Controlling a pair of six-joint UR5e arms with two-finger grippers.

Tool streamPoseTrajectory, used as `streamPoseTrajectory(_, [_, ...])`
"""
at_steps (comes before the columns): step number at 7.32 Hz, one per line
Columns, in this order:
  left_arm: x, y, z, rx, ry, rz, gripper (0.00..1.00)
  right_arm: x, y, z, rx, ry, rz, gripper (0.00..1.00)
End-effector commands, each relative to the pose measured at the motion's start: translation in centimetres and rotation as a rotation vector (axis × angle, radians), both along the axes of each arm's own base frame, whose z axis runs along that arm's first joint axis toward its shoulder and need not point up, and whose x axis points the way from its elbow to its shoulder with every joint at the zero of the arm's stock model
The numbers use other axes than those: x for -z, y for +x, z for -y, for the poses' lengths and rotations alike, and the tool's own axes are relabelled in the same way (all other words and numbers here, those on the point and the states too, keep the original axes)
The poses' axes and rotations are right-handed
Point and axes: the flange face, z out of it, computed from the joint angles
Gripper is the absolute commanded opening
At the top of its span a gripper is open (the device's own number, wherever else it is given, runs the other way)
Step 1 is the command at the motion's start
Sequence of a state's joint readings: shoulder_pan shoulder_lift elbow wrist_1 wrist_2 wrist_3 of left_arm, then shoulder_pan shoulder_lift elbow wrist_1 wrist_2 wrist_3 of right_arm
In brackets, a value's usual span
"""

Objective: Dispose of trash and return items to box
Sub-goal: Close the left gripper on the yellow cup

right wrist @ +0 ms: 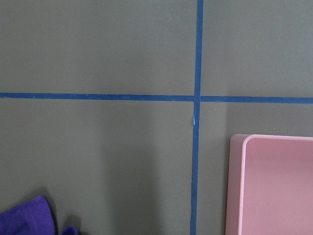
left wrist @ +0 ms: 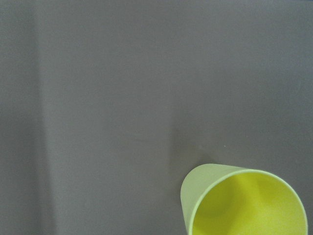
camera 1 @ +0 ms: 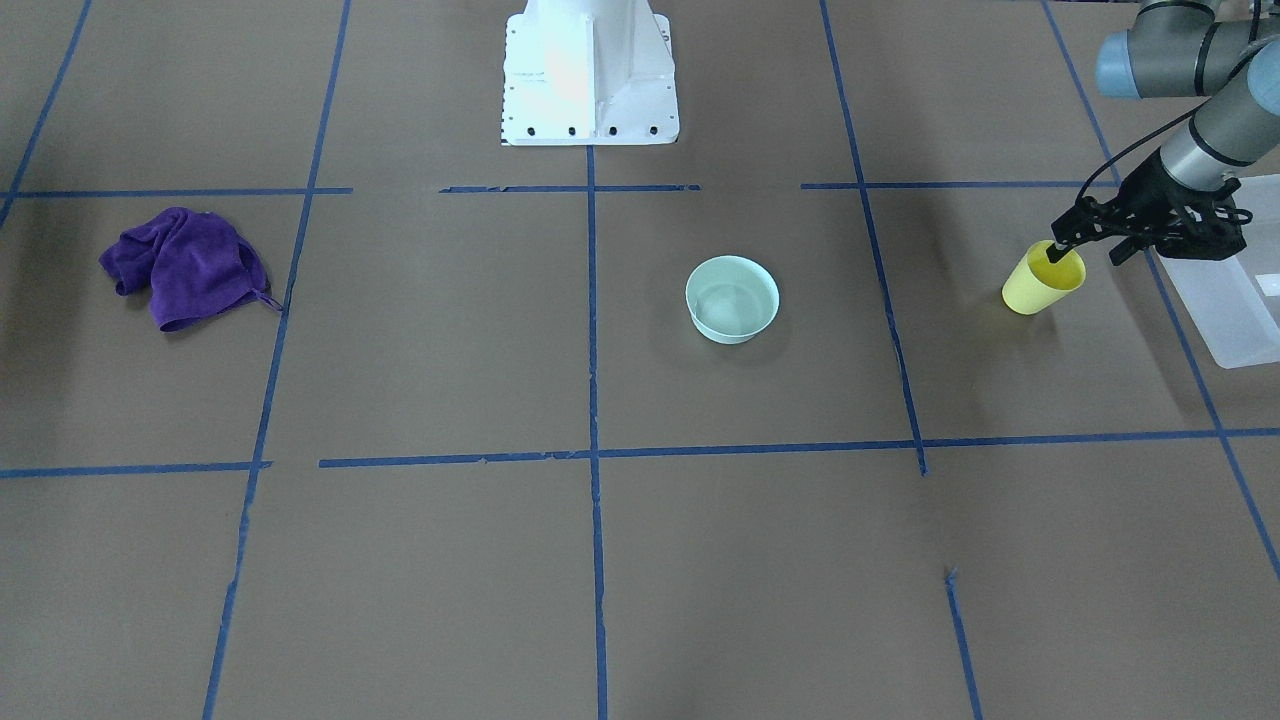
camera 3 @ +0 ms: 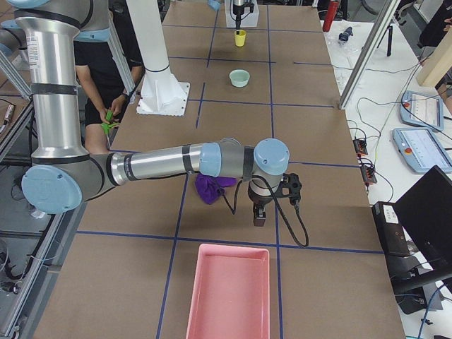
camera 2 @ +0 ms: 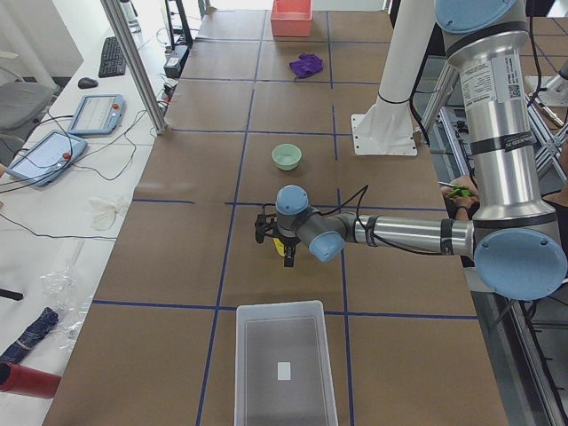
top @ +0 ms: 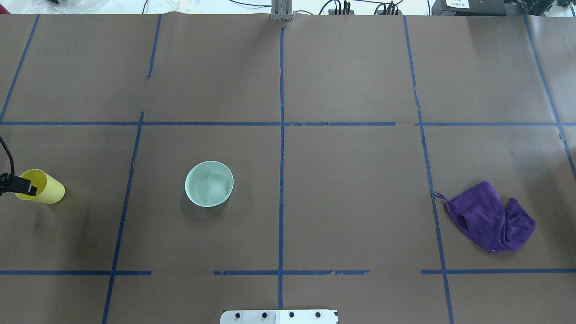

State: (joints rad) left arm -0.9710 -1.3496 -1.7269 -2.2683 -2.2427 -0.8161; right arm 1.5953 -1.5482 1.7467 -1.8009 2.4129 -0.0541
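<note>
The left gripper (camera 1: 1062, 248) starts to close on the yellow tumbler's rim, near the frosted bin (camera 1: 1225, 310).
One finger sits inside the tumbler, jaws still open around its wall. The mint-green bowl (camera 1: 732, 300) stands upright mid-table, well apart. The right gripper (camera 3: 258, 215) hangs between the purple cloth (camera 1: 185, 265) and a pink tray (camera 3: 229, 293); its jaws are wide open.

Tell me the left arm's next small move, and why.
Probably close on the yellow cup's rim, to carry it over the box: the left gripper is still open around its rim, one finger inside, the cup stands on the table, and the box stands close beside it.
</note>
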Motion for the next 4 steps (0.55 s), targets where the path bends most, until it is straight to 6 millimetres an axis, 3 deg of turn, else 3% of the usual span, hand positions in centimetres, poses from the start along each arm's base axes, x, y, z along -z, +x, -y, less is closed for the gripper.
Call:
streamPoseTrajectory(1, [-0.3, 0.7, 0.6, -0.005, -0.002, 0.001, 0.33, 0.0, 0.0, 0.0, 0.000, 0.001, 0.000, 1.00])
streamPoseTrajectory(2, [-0.3, 0.7, 0.7, -0.003, -0.002, 0.002, 0.00, 0.2, 0.0, 0.1, 0.000, 0.004, 0.000, 1.00])
streamPoseTrajectory(4, [0.9, 0.6, 0.8, 0.046, -0.040, -0.014, 0.00, 1.2, 0.0, 0.9, 0.000, 0.024, 0.002, 1.00])
